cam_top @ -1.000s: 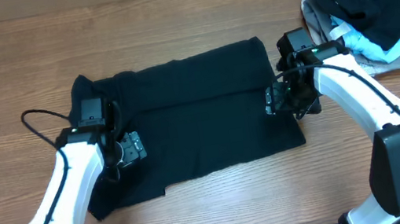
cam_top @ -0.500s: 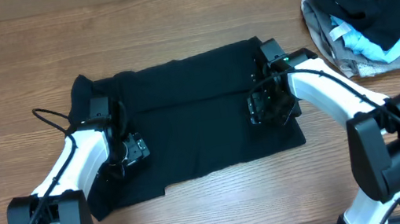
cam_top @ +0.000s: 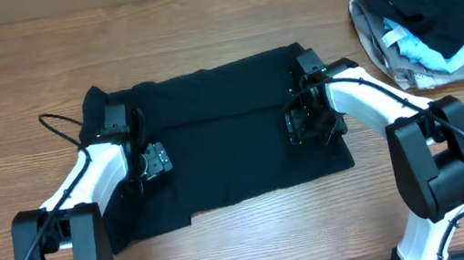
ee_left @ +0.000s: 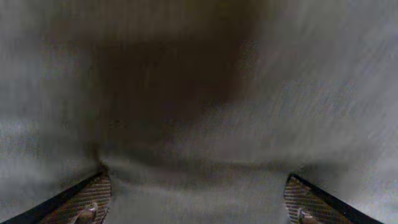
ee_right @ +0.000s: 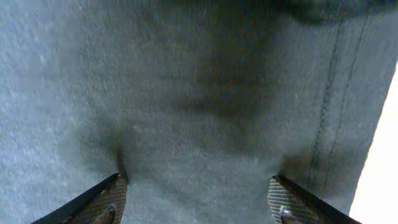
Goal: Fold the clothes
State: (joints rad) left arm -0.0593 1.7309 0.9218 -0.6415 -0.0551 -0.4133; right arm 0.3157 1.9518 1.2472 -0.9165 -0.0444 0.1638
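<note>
The black T-shirt [cam_top: 226,149] lies spread flat on the wooden table, partly folded, with a fold line across its upper part. My left gripper [cam_top: 148,161] is pressed down on its left part, jaws wide open. In the left wrist view the jaws [ee_left: 198,205] span bare fabric [ee_left: 199,93]. My right gripper [cam_top: 309,124] is pressed on the shirt's right part, open. In the right wrist view the jaws [ee_right: 198,199] span fabric [ee_right: 186,93] near a stitched hem [ee_right: 326,124]. The collar label is hidden.
A pile of other garments [cam_top: 427,13] sits at the table's back right: a black one with a round white logo on top, light-blue and grey ones under it. Bare wooden table [cam_top: 216,22] surrounds the shirt.
My right gripper has moved left from the shirt's right edge onto the fabric. My left gripper has shifted slightly up the shirt. The shirt has kept its shape.
</note>
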